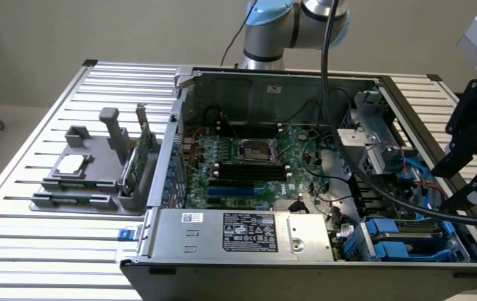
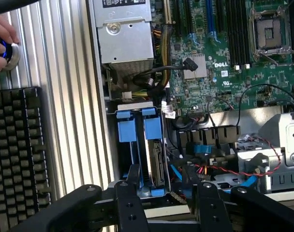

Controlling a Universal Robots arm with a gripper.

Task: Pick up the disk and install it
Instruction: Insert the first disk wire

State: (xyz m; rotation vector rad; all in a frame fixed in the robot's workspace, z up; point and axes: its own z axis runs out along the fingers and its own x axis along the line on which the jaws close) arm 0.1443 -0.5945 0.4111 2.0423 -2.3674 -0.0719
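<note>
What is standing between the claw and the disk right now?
Nothing visible. The open claw hangs right over the disk, which sits on edge with its blue carrier next to the power supply. The loose cables lie off to one side.

The disk [image 2: 155, 159] stands on edge in its bay at the near right of the case. Its label and broad faces are hidden between the bay walls, leaving a narrow edge to see. In the exterior view a black cable [image 1: 329, 75] crosses in front of the bays and hides part of them. The gripper [image 2: 162, 181] is cut off at its base by the picture's edge. A hand [image 2: 2, 36] and a keyboard [image 2: 16, 154] run off the edge too. The print on the power supply label [image 1: 250, 232] is too small to read.
</note>
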